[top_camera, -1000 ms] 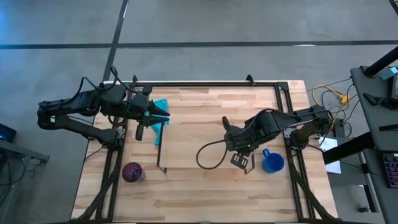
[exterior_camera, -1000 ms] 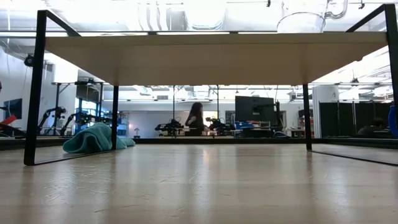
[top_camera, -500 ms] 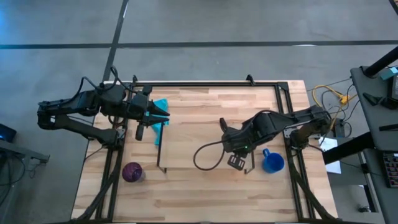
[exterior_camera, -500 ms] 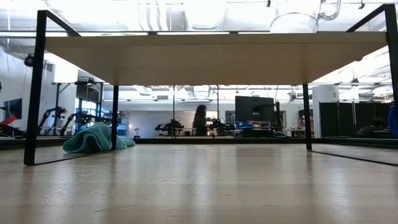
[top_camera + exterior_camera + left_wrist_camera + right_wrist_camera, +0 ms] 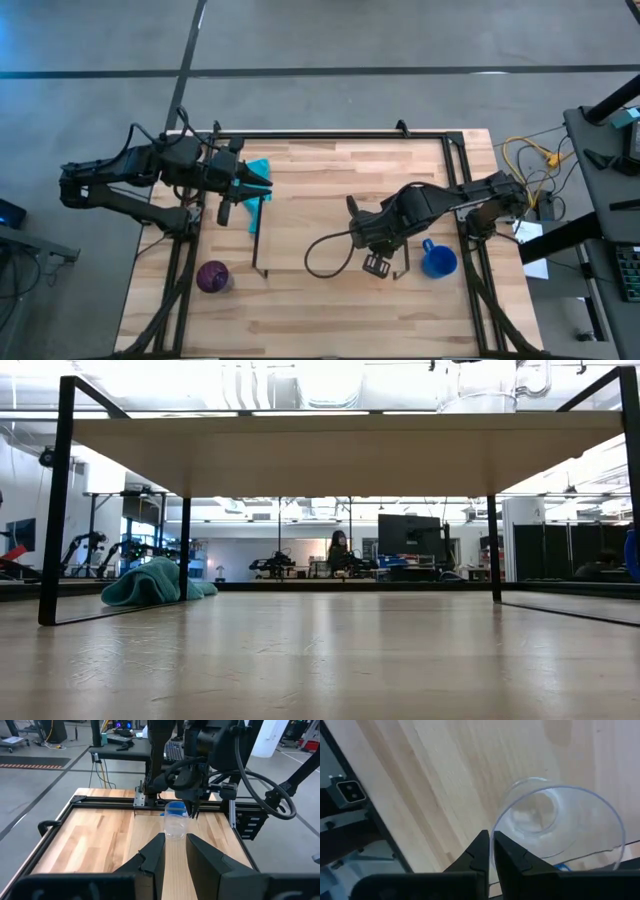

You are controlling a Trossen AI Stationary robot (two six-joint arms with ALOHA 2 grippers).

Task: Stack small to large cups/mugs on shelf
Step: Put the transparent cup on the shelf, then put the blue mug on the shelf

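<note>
The small clear glass cup stands upright at the right end of the light-wood shelf; it also shows in the left wrist view and the low view. My right gripper is above the shelf, shut on the cup's rim. The bright blue mug stands on the table right of the shelf. The purple cup stands on the table left of the shelf, near the front. My left gripper is open and empty over the teal cloth, at the shelf's left end. My right gripper holds the glass cup by its rim wall, one finger inside the cup and one outside. The fingers come from above, pointing down. The cup is upright below them; whether its base rests on the shelf board I cannot tell.
The shelf's black wire legs stand at both ends, with open room under the board. The teal cloth lies bunched at the table's far left. A black cable loops from my right arm over the shelf. A person shows far off in the room.
My right gripper has moved a little toward the table's left edge along the shelf, carrying the glass cup upright with it. My left arm has kept still.
</note>
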